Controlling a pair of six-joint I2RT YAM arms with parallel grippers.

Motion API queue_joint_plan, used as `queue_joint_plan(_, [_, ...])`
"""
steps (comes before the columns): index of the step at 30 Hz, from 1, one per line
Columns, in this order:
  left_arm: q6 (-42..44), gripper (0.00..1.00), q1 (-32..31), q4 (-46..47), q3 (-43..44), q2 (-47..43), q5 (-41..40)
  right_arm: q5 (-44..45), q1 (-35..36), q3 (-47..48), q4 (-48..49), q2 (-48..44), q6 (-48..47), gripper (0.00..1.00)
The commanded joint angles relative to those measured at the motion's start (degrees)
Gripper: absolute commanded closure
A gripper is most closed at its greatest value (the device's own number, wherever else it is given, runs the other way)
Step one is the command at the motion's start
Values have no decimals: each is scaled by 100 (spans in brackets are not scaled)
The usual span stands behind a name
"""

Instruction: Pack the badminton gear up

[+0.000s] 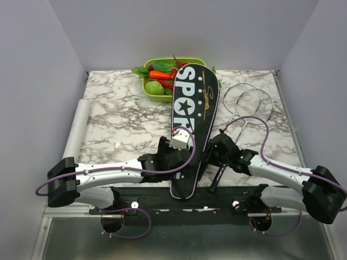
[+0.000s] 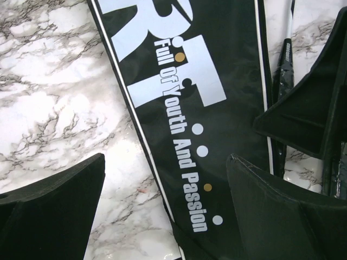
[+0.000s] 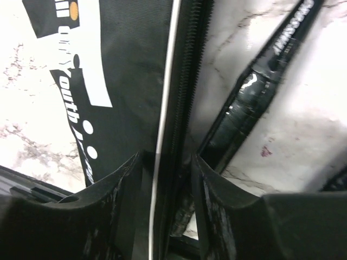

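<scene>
The black bag [image 1: 195,103] lay slantwise on the marble bench [image 1: 119,124], its wide end by the green tray [image 1: 162,60] and its narrow end between the two arms. The left jaws stood wide open above that narrow end, holding nothing. The right jaws were nipped onto the bag's zippered right edge, with a racket handle [image 3: 246,103] just beside them.

One bag [image 1: 194,108], tray [image 1: 162,60]; seemingly two rackets [image 1: 246,103]
</scene>
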Motion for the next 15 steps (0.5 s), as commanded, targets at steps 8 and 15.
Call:
queue_joint_plan(8, [-315, 1, -38, -438, -426, -667, -421, -619, 7, 582, 1593, 1159, 501, 68])
queue_joint_plan(15, [-376, 1, -47, -561, -662, -984, -448, -971, -1, 1339, 1761, 2065, 563, 55])
